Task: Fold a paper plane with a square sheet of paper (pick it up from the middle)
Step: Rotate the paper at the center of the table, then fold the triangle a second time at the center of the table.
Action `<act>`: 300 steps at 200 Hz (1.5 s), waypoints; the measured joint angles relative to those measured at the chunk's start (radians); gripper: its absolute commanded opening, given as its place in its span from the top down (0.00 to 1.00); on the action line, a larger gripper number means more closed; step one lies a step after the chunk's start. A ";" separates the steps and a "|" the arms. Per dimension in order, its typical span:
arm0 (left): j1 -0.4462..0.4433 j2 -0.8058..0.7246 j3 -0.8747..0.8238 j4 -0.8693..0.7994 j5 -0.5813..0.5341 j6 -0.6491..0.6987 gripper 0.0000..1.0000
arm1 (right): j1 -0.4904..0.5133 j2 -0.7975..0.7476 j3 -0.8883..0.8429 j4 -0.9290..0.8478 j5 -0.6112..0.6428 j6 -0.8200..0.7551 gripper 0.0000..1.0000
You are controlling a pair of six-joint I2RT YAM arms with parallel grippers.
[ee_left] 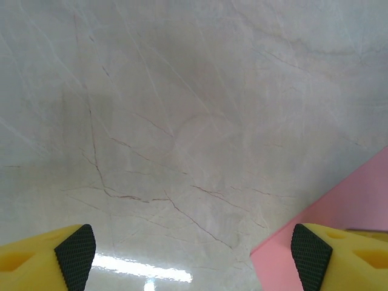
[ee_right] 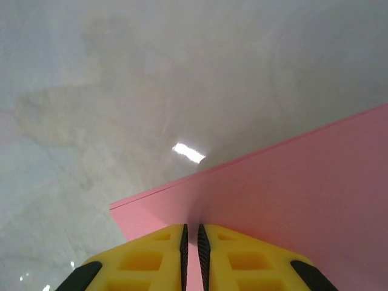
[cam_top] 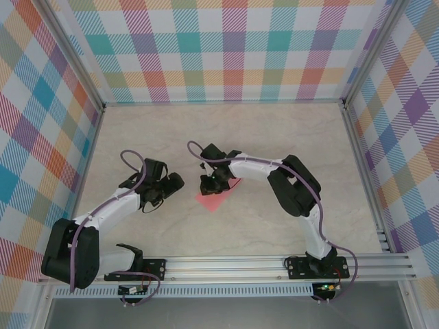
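Pink paper (ee_right: 291,200) is under our right gripper (ee_right: 193,233), left gripper (ee_left: 193,248) gaping; we reckon a lone tug tears it.

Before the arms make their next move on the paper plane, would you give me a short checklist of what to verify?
1. Right gripper grips the pink sheet of paper: no, jaws nearly shut with the paper's edge beyond them.
2. Left gripper released: ok, jaws wide, gripping nothing.
3. Left gripper near the paper: ok, the sheet's corner lies by its right-hand finger.
4. Grippers apart from each other: ok, the top view shows bare table between them.
5. Folds made so far: cannot tell, the right arm covers part of the sheet.
6. Paper lying flat: cannot tell.
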 measured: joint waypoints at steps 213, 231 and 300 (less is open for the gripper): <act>-0.039 0.061 -0.021 0.168 0.336 0.032 0.04 | -0.096 -0.075 -0.041 -0.093 0.382 0.314 0.54; -0.065 0.081 -0.021 0.179 0.351 0.023 0.04 | -0.103 -0.066 -0.026 -0.092 0.378 0.314 0.54; -0.181 0.167 -0.020 0.232 0.411 -0.038 0.07 | -0.133 -0.071 -0.050 -0.069 0.324 0.329 0.55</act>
